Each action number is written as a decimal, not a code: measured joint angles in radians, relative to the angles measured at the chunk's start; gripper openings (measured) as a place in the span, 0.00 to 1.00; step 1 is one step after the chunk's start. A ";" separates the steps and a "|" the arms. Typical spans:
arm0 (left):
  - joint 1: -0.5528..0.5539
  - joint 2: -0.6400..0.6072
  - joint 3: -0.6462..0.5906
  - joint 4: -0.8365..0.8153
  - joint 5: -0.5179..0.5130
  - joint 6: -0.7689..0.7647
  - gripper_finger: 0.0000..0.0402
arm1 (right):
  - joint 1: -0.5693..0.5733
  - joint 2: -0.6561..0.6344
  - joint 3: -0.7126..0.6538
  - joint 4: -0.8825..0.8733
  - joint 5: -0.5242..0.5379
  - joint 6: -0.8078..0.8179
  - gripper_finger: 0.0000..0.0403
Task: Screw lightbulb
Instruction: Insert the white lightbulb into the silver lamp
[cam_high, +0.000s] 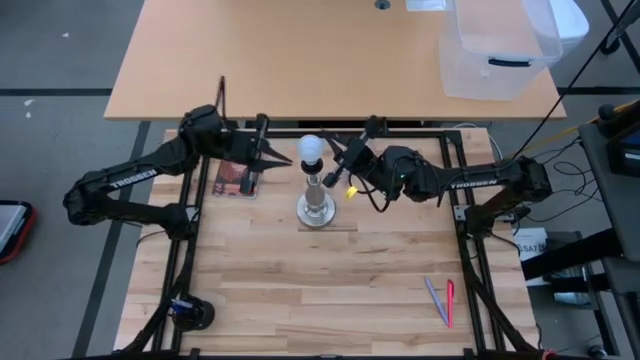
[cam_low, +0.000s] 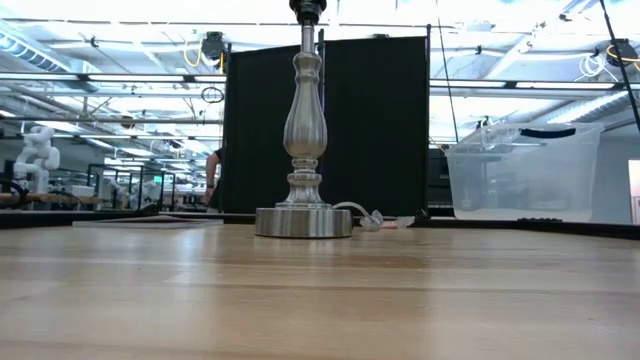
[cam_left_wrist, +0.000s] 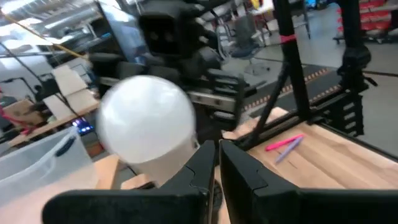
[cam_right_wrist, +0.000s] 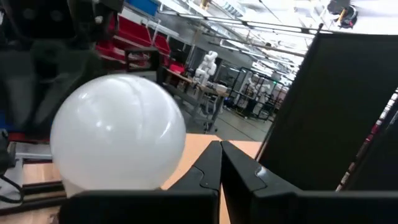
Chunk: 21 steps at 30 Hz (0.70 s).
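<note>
I see the bulb (cam_high: 312, 148) atop the lamp (cam_high: 317, 210): light, smooth, fragile; I'd grip its round head gently. Left gripper (cam_high: 286, 158) and right gripper (cam_high: 333, 150), either side, are both closed, empty.

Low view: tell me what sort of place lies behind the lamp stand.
Probably a robotics lab or workshop hall. Beyond the lamp stand stand black partition panels, a white humanoid-looking robot among benches, exposed ceiling beams with strip lights, and a clear plastic bin.

The lightbulb (cam_high: 312, 147) sits atop the lamp stand (cam_high: 317, 209), pincers flanking.
</note>
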 joint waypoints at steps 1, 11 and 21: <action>-0.006 0.006 0.000 0.005 -0.008 0.001 0.07 | -0.005 0.000 0.000 0.002 -0.017 -0.001 0.00; -0.021 0.059 0.000 0.105 -0.077 -0.005 0.07 | -0.026 0.000 0.000 0.026 -0.076 0.007 0.00; -0.006 0.063 0.000 0.118 -0.108 -0.021 0.07 | -0.023 0.000 0.000 0.015 -0.093 0.008 0.00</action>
